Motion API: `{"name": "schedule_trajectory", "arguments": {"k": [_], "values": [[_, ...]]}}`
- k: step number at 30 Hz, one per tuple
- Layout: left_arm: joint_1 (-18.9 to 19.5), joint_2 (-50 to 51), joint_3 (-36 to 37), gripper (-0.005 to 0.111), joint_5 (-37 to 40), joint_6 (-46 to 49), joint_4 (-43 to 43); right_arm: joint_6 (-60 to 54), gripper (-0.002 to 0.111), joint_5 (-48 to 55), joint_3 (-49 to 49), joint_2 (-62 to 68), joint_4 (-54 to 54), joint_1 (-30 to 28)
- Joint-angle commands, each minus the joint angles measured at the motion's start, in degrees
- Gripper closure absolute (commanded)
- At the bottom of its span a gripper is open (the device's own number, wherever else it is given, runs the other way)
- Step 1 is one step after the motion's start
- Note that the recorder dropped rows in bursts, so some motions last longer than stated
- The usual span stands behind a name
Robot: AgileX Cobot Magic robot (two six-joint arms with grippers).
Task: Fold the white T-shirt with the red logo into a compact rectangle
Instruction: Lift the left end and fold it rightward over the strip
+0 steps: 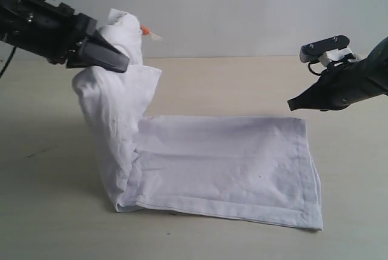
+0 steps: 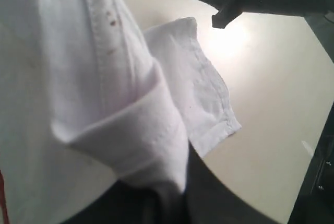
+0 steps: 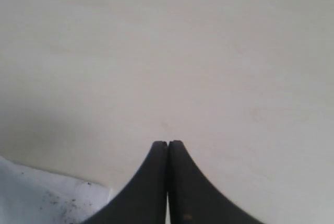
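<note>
While the black left pincer [image 1: 121, 64] has its jaws pinched nearly closed on a bunched handful of the white short-sleeved cotton T-shirt [image 1: 224, 163], I've got the collar end hoisted off the pale wooden table [image 1: 242, 78], with the small orange neck tag [image 1: 145, 30] poking out just past the grip. Lower part of the shirt lies flat on the table, roughly rectangular, with the stitched hem [image 1: 242, 213] along the right edge. A draped column of cloth runs from the flat part up to the pincer.

Black right pincer [image 1: 295, 105]: jaws pressed together, nothing in them, hanging above bare table near the flat part's far right corner, not touching cloth.

Red logo: not visible in the exterior view. A thin red sliver [image 2: 1, 200] at the edge of the left wrist view may be it, can't confirm.

Handling, my read: light, limp, no stiffness. It sags wherever unsupported, so a single pinch lets it bunch and twist. Cotton on this smooth table will likely drag along rather than stay put. Not fragile. A better hold would be two points spread apart on a seam or hem (shoulders or collar edge), where doubled cloth gives more to bite and the edge hangs straight. The one-bunch grip looks secure but messy for a neat fold.
</note>
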Motion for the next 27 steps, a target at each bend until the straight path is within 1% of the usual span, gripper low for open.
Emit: {"name": "schedule_trajectory", "arguments": {"k": [1,2,4,7,9,16,17,19,20,22,23,24,25,27], "values": [[-8.0,-0.7,-0.4,0.107,-9.6,0.2,-4.8,0.4,0.108,1.3,-0.2,-0.4,0.0,-0.2],[-9.9,-0.7,-0.4,0.107,-11.8,0.2,-5.5,0.4,0.108,1.7,-0.2,-0.4,0.0,-0.2],[-12.2,-0.3,-0.4,0.107,-14.8,0.2,-6.9,0.4,0.108,2.6,-0.2,-0.4,0.0,-0.2],[-15.2,2.2,-2.4,0.107,-15.0,0.2,-8.9,0.4,0.108,3.5,-0.2,-0.4,-0.1,-0.2],[-17.8,4.9,-5.1,0.107,-15.0,0.2,-11.2,0.4,0.108,3.6,-0.2,-0.4,-0.1,-0.2],[-24.5,11.4,-11.9,0.106,-14.9,-1.3,-11.7,0.4,0.108,3.3,-0.2,-0.4,-0.1,-0.2],[-25.5,12.0,-12.7,0.102,-14.7,-1.1,-11.6,0.4,0.108,2.8,-0.2,-0.4,-0.1,-0.2],[-26.5,12.8,-13.7,0.088,-14.3,-1.0,-11.6,0.4,0.108,1.2,-0.2,-0.4,-0.1,-0.2],[-27.0,13.0,-14.2,0.073,-13.7,-1.0,-11.7,0.6,0.108,0.3,-0.2,-0.4,-0.1,-0.2],[-27.1,13.0,-15.1,0.048,-12.4,-1.0,-11.8,2.1,0.108,-1.9,-0.2,-0.4,-0.1,-0.2],[-27.1,13.0,-15.9,0.031,-11.3,-1.0,-11.8,3.2,0.108,-2.6,-0.2,-0.4,-0.1,-0.4],[-27.0,13.0,-16.4,0.023,-10.1,-1.0,-11.3,3.9,0.108,-3.5,-0.2,-0.4,-0.1,-0.6],[-26.7,13.0,-17.2,0.018,-8.9,-1.0,-10.3,4.0,0.108,-4.1,-0.2,-0.4,-0.1,-1.1],[-26.1,12.8,-18.4,0.019,-7.0,-1.0,-8.7,4.0,0.108,-4.5,-0.2,-0.4,-0.1,-2.1]]}}
